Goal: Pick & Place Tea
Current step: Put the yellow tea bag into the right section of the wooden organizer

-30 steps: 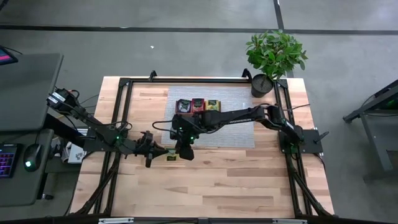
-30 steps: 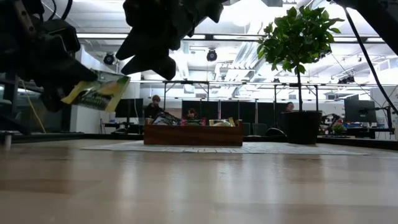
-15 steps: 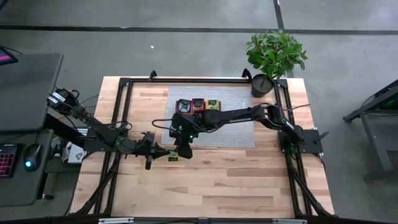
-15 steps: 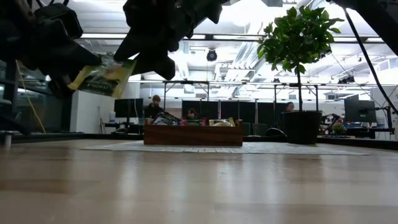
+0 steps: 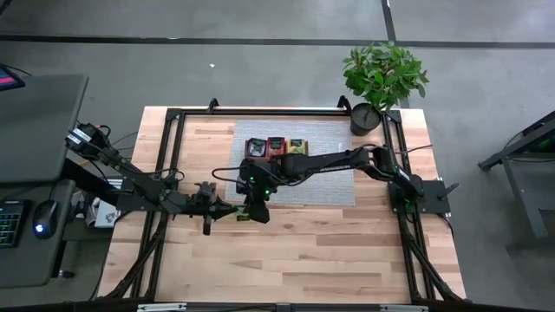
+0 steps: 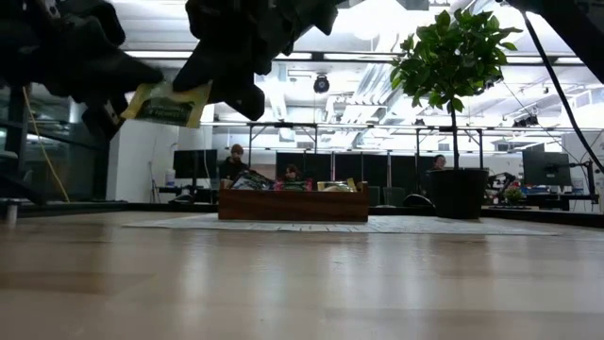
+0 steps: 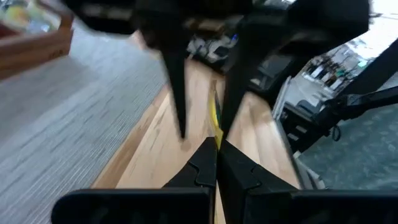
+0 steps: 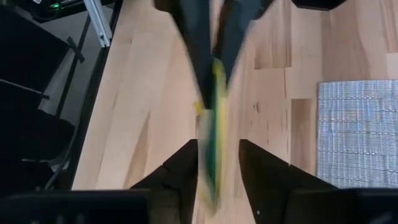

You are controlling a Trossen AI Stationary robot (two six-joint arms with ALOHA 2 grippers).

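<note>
Since a second ago, my left gripper (image 6: 118, 99) has lifted the yellow-green tea packet (image 6: 170, 102) higher, well in front of the wooden tray (image 6: 293, 203). It stays clamped on one edge; my right gripper (image 8: 217, 155) straddles the packet, fingers apart. If the left lets go before the right pinches, the packet drops.
</note>
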